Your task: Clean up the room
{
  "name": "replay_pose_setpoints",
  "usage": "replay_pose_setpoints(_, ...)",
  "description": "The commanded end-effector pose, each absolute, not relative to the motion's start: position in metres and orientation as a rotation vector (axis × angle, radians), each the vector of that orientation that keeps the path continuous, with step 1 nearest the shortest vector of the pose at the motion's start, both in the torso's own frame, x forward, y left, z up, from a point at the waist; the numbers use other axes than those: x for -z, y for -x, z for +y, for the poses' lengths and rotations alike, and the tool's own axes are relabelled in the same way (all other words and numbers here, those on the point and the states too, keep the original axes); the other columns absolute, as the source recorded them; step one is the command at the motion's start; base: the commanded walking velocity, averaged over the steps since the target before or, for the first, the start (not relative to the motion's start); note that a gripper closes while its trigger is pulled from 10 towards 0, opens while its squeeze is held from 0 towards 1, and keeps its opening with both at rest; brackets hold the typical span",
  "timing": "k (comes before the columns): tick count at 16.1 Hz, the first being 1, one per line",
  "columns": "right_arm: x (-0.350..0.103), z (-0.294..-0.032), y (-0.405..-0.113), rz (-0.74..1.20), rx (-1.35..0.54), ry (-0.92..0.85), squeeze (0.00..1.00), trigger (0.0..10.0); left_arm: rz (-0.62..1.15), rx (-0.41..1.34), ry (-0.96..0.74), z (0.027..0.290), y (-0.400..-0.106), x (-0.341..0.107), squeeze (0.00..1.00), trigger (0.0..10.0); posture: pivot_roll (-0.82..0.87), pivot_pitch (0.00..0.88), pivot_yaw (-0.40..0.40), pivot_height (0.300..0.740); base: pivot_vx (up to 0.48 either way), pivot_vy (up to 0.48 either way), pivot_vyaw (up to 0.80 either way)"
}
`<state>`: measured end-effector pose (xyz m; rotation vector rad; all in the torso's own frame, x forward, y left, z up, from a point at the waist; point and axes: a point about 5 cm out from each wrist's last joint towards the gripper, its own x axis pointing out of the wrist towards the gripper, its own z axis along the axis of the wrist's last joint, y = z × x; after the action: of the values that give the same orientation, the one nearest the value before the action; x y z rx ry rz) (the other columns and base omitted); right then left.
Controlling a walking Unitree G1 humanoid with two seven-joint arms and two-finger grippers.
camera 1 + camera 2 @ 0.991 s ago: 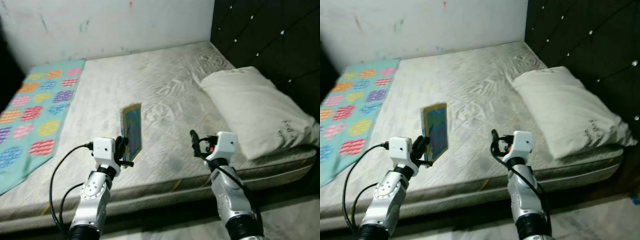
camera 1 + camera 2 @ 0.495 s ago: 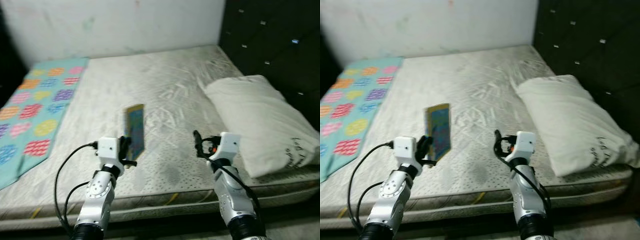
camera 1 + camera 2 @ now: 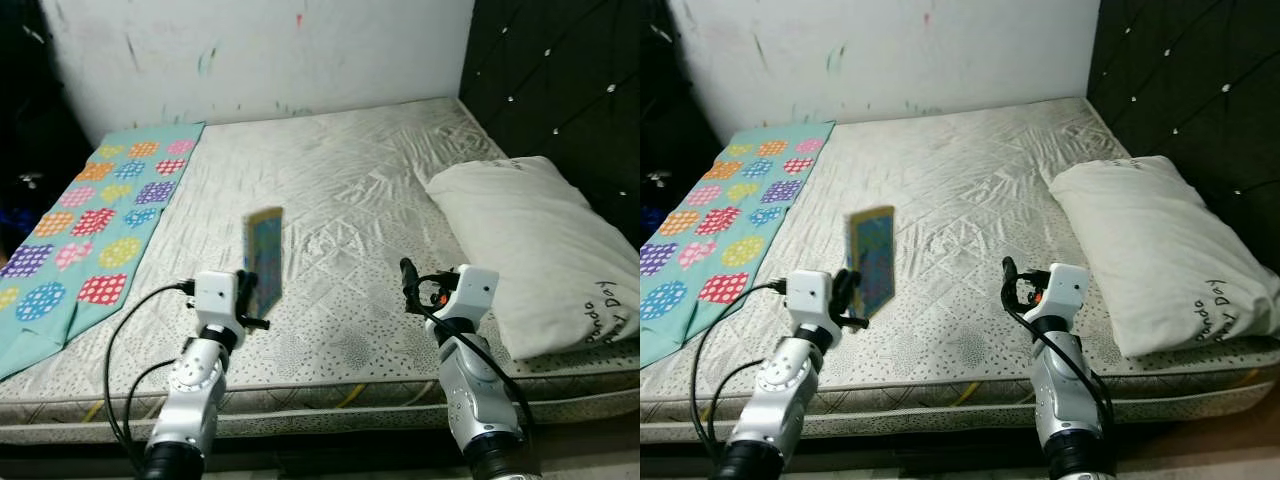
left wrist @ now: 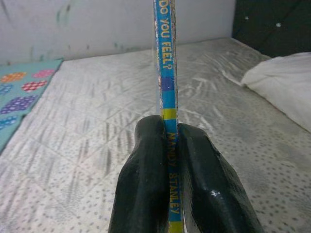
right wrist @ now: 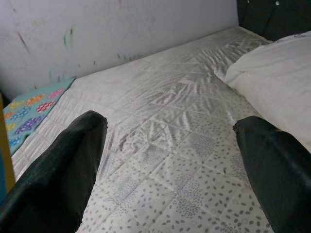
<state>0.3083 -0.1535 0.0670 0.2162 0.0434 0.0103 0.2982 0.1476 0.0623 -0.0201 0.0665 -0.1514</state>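
Bare mattress (image 3: 340,200) and a paint-flecked white wall (image 3: 260,50) frame the scene as a humanoid robot stands at the bed's near edge, both arms raised over it. Its left gripper (image 4: 167,165) is clamped tight on the lower end of one thin children's book (image 3: 263,262), the two black fingers (image 4: 146,179) pressing either side of the blue spine. The book stands upright, its long axis running straight up from the fingertips and its covers edge-on to the wrist camera, so it rides clear above the mattress rather than resting on it.

The right gripper (image 5: 170,165) hovers well above the mattress with its fingers spread wide and nothing between them. It sits level with the left one, apart from it, and the book lies off to its left side; the left arm is plainly the nearer, already carrying the load.

One white pillow (image 3: 530,250) lies ahead and to the right of the open gripper, near it, against a dark padded headboard (image 3: 560,80). One turquoise blanket (image 3: 90,220) patterned with coloured dots lies well apart, ahead and to the left of the book-holding gripper.

Judging from the task, the book appears lifted and awaiting a place to go; where it belongs cannot be told from these views. Any set-down would call for tipping that tall upright axis flat, since a thin book pinched at one end could swing or slip.
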Motion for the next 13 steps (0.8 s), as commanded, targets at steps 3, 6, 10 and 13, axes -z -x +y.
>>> replay_pose_setpoints(3, -0.072, -0.143, -0.317, 0.046, -0.080, -0.190, 0.00, 10.0, 0.017, 0.107, 0.015, 0.154, -0.304, -0.072, 0.00, 10.0, -0.08, 0.000, 0.079, 0.740, 0.000, 0.000, 0.00)
replay_pose_setpoints(6, -0.073, -0.132, -0.323, 0.069, -0.151, -0.168, 0.00, 10.0, 0.009, 0.053, 0.027, 0.160, -0.301, -0.070, 0.00, 10.0, -0.04, 0.000, 0.013, 0.740, 0.000, 0.000, 0.00)
replay_pose_setpoints(10, -0.076, -0.115, -0.332, 0.096, -0.250, -0.148, 0.00, 10.0, 0.004, -0.033, 0.054, 0.170, -0.291, -0.066, 0.00, 10.0, 0.02, 0.000, -0.072, 0.740, 0.000, 0.000, 0.00)
replay_pose_setpoints(13, -0.078, -0.107, -0.336, 0.106, -0.297, -0.141, 0.00, 10.0, 0.011, -0.080, 0.096, 0.175, -0.287, -0.063, 0.00, 10.0, 0.04, 0.000, -0.097, 0.740, 0.000, 0.000, 0.00)
